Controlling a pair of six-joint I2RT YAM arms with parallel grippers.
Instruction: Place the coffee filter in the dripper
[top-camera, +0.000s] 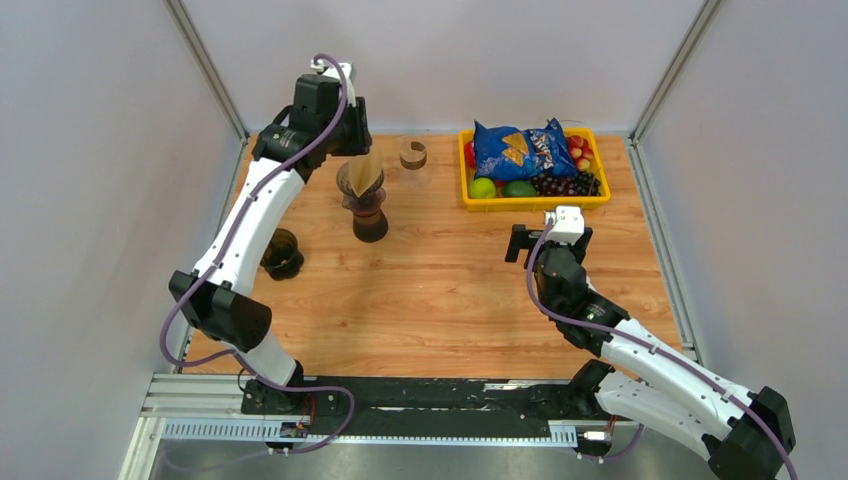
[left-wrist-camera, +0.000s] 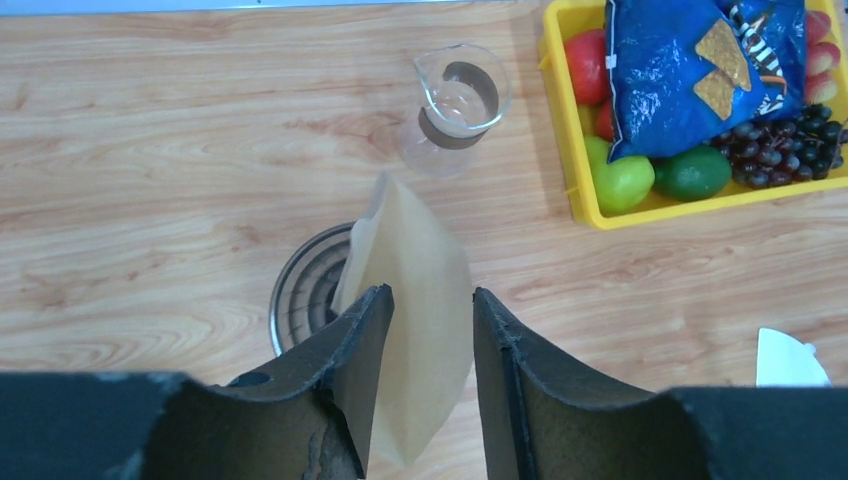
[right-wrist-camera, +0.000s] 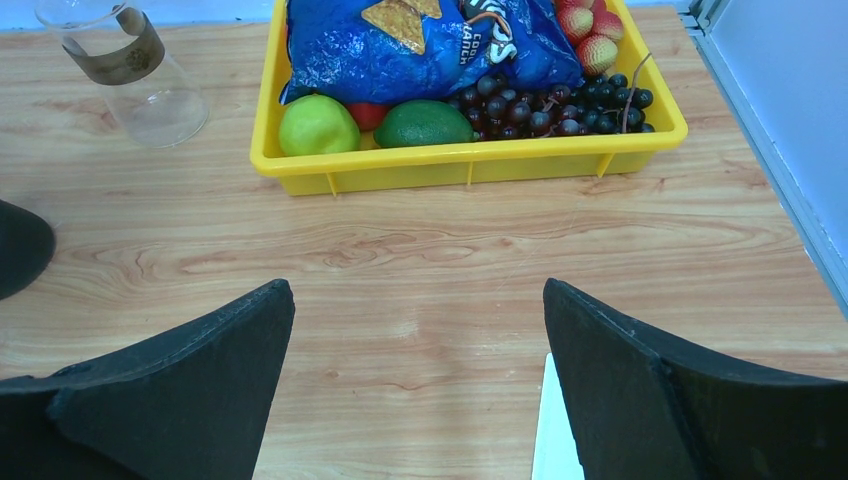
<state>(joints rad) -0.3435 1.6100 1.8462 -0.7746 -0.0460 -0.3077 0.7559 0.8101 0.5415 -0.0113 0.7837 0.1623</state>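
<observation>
From the top camera, the brown paper cone filter (top-camera: 371, 168) stands in the mouth of the brown-tinted glass dripper (top-camera: 352, 188), which sits on a dark round carafe (top-camera: 370, 226). The left gripper (top-camera: 356, 143) hangs directly above it. The filter looks tilted and most of it rises over the rim, so I think it can fall out sideways. It could also be lifted out when the arm goes up, if the paper sticks to a finger. In the left wrist camera the danger is clearer: the filter leans to the right of the ribbed dripper opening and is not centred in it, and such light paper may slide off. Here the jaws stand partly spread, with the filter in the gap. The finger on the left of the picture (left-wrist-camera: 340, 385) covers one edge of the paper, the other finger (left-wrist-camera: 525, 385) is just beside the opposite edge, and I see no firm pinch. In the right wrist camera, the right gripper (right-wrist-camera: 415, 300) is over the bare wooden table (right-wrist-camera: 400, 240), its jaws spread wide, holding and touching nothing.
</observation>
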